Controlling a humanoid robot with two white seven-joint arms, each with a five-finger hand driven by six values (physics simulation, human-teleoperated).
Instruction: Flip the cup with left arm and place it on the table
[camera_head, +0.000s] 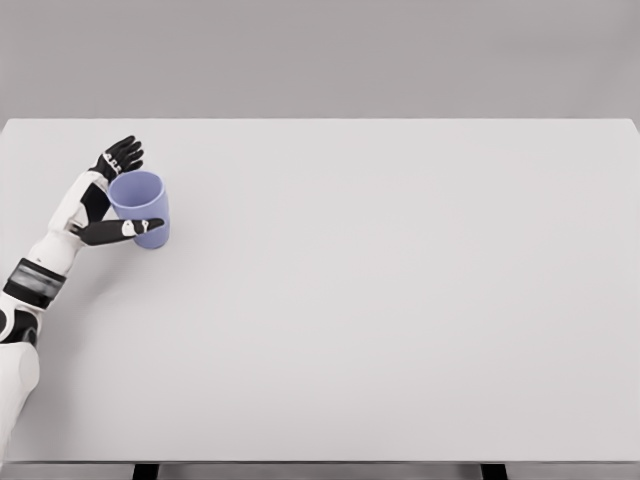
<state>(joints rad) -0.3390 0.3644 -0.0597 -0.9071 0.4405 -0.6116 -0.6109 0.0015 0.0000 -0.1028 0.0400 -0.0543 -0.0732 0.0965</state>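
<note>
A lavender-blue cup (145, 212) stands on the white table (380, 300) at the far left, its open mouth facing up. My left hand (141, 188) brackets it. The black fingers (122, 156) are spread behind and above the rim, apart from the wall. The thumb (132, 229) lies across the cup's near side, touching it or nearly so. The fingers are not curled around the cup. My left forearm (50, 255) comes in from the lower left corner. The right arm is out of view.
The table's far edge (320, 120) runs just behind the hand and its left edge lies close to the forearm. The tabletop stretches away to the right of the cup.
</note>
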